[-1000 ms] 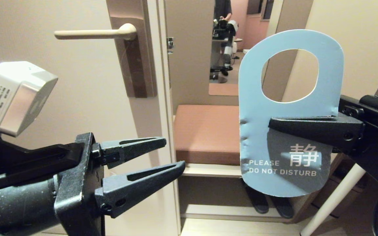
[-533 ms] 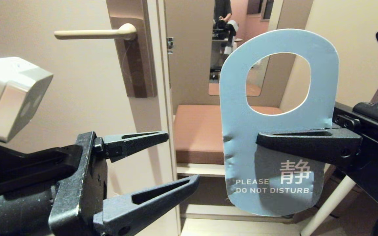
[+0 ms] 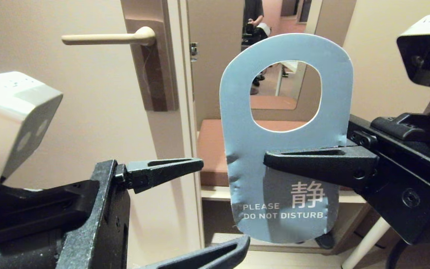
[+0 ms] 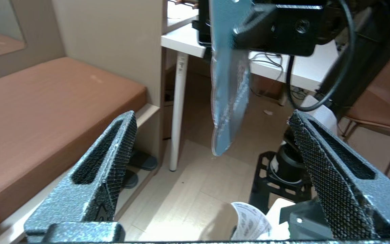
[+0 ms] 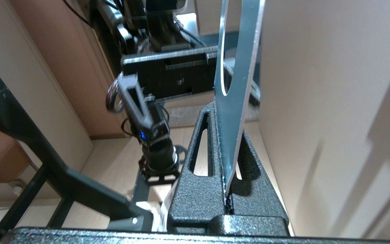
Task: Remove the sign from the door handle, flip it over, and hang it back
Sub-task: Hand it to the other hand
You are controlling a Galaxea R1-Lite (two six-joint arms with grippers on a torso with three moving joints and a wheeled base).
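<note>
Head view: right gripper [image 3: 271, 161] pinches the sign [image 3: 286, 134] upright, blue side showing, right of and below the handle [image 3: 106, 37]. Left gripper [image 3: 222, 205], fingers spread, sits empty beside the sign.

The sign [image 3: 286, 123], a rounded card with a large oval hole, hangs upright in mid-air, blue "PLEASE DO NOT DISTURB" side facing out. The cream door handle [image 3: 106, 37] juts level from its brown backplate, bare, well apart from the sign.

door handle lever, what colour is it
Cream-beige, the door handle sits on a brown backplate; best seen in the head view.
</note>
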